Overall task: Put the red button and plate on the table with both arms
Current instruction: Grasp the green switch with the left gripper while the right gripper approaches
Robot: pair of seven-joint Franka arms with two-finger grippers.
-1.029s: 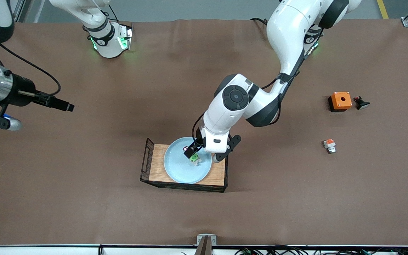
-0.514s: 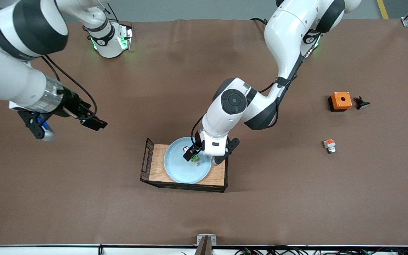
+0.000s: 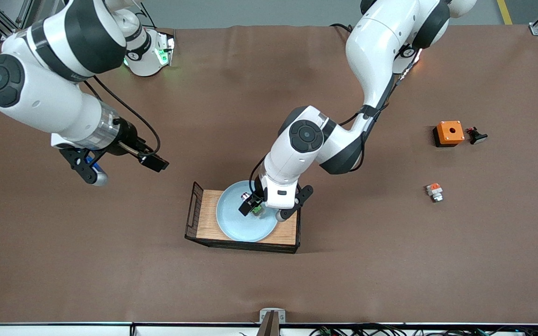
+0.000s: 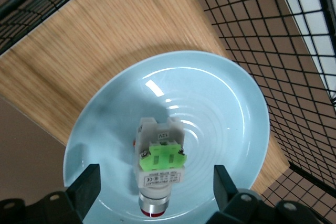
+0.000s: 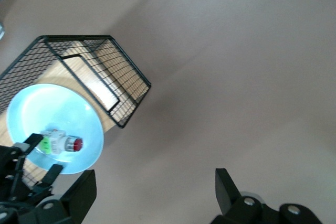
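Observation:
The red button (image 4: 160, 169), a white-grey block with a green middle, a silver end and a red cap, lies on the pale-blue plate (image 4: 226, 114). The plate (image 3: 231, 219) rests on the wooden tray (image 3: 206, 217). My left gripper (image 4: 155, 177) is open low over the plate, with one finger (image 4: 86, 187) on each side of the button and a gap to both. In the front view the left gripper (image 3: 250, 205) partly hides the button (image 3: 258, 209). My right gripper (image 3: 154, 163) is open and empty over the bare brown table (image 3: 110, 261), toward the right arm's end from the tray. The right wrist view shows its gripper (image 5: 153, 182), the plate (image 5: 52, 114) and the button (image 5: 60, 144).
The tray has black wire mesh ends (image 3: 194, 210). Toward the left arm's end of the table lie an orange box with a hole (image 3: 449, 132), a small black part (image 3: 477, 136) beside it, and a small block with an orange-red top (image 3: 434, 191).
My right arm has swung in from the table's edge toward the tray. My left gripper has shifted slightly over the plate and now covers more of the button.

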